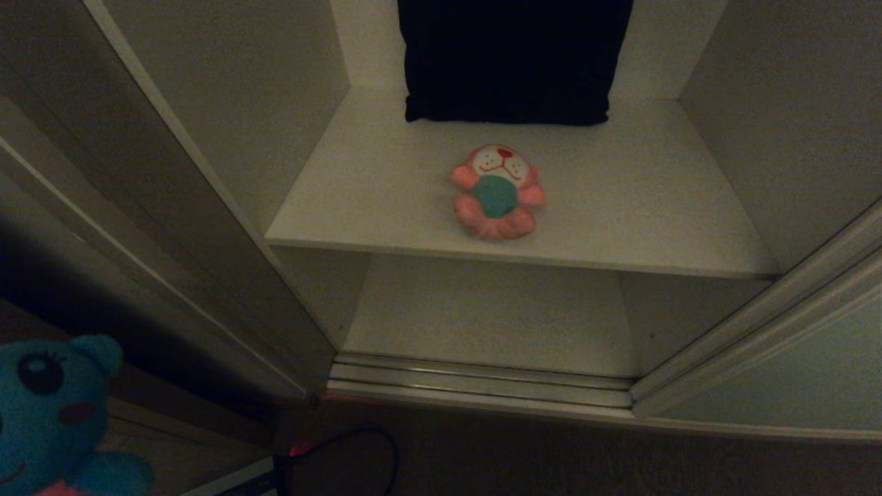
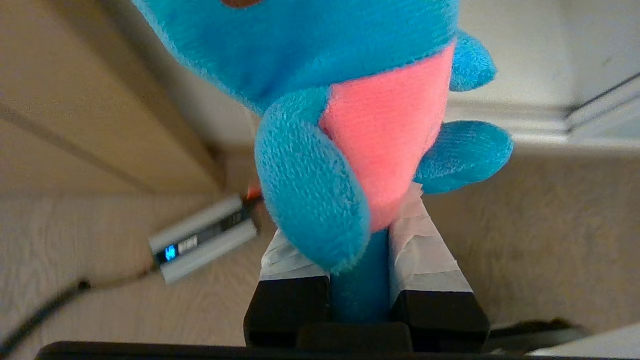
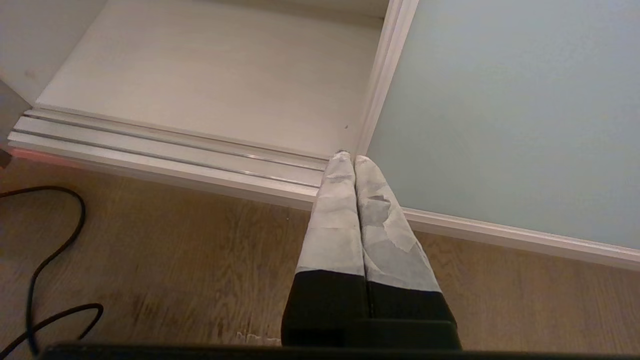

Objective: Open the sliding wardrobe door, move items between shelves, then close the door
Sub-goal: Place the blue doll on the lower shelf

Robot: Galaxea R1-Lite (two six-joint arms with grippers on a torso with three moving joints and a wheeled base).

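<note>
While left end effector (image 2: 359,260) clamps teal bear (image 2: 320,100) — pink toy (image 1: 497,191) on shelf (image 1: 620,207), seemingly face-up; right end effector (image 3: 354,160) together.

We see the wardrobe opening clear between its side walls. On the upper shelf (image 1: 620,227) the pink plush toy (image 1: 497,193) sits mid-front, the dark folded cloth (image 1: 513,62) blocks the back. The lower shelf (image 1: 482,317) lies bare. The sliding wardrobe door (image 1: 792,386) stands aside, right.
</note>
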